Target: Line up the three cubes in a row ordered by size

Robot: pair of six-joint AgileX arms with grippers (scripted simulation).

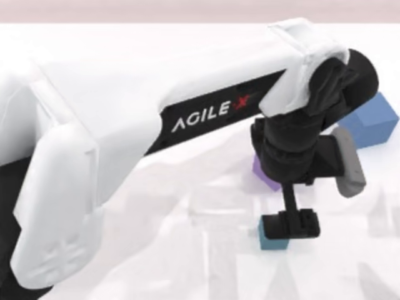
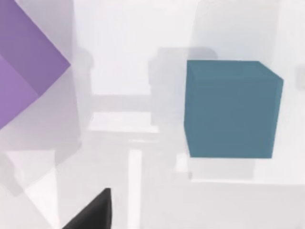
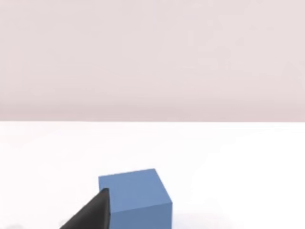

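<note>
Item 1, nearest the lower edge of the top view: small teal cube (image 1: pixel 273 238), resting on the white table (image 1: pixel 187 250), right of centre. The left gripper (image 1: pixel 290 224) sits directly over it, fingers pointing down, hiding most of the cube's top. In the left wrist view the teal cube (image 2: pixel 231 109) stands free on the surface, and only one dark fingertip (image 2: pixel 93 212) shows at the frame edge, clear of the cube. Whether the jaws are spread or closed cannot be told; no grasp is visible.

Item 2, next farther: medium purple cube (image 1: pixel 265 172), largely covered by the left arm's black wrist. A corner of it appears in the left wrist view (image 2: pixel 24 81), turned diagonally and set apart from the teal cube.

Item 3, farthest: largest blue cube (image 1: pixel 372 122), near the table's right edge, partly behind the left arm. The right wrist view shows it (image 3: pixel 136 198) close ahead of one dark right fingertip (image 3: pixel 93 212). The right arm itself is absent from the top view; its finger spacing cannot be judged.

Status, as a judgement: the three cubes run on a loose diagonal, small to large, unevenly spaced and not squared. The row looks unfinished; the teal cube appears to be the piece under the left gripper, with final alignment of the set left to do.
</note>
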